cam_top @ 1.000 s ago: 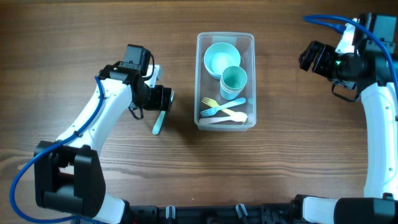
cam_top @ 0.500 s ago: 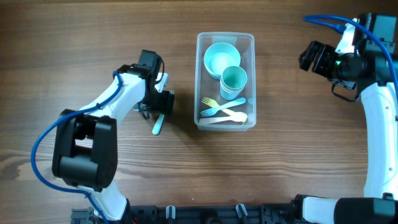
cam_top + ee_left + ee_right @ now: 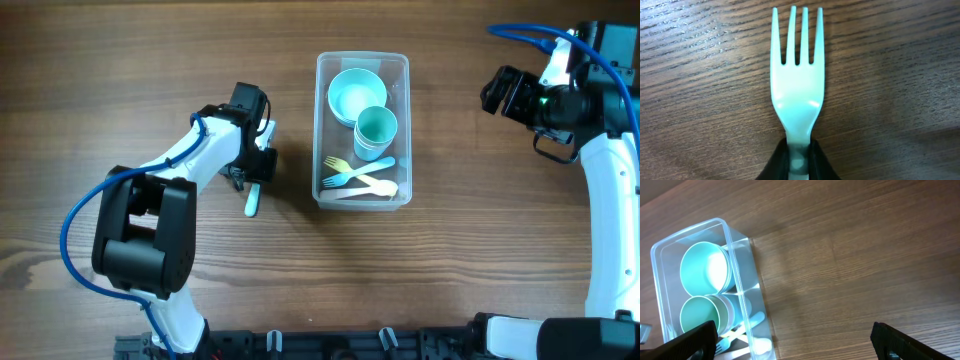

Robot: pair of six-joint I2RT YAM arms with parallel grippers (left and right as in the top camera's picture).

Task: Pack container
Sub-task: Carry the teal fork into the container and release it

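Since a second ago, left gripper (image 3: 255,178) lowered onto teal fork (image 3: 797,90), now pinching its handle. Wood-grain table (image 3: 100,80). Clear container (image 3: 362,62) at centre: teal bowl (image 3: 355,95) at 12 o'clock, cup (image 3: 376,131) below, forks (image 3: 358,178) at 6. Right gripper (image 3: 800,342) spread wide, empty.

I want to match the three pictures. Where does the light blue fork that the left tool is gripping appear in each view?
Overhead: the light blue fork lies on the table left of the container, its upper end under the left tool.
Left wrist: it fills the centre, tines up, handle pinched at the bottom edge.
Right wrist: not in it.
Shared landmark: the container also shows in the right wrist view; the wood table is in all views.
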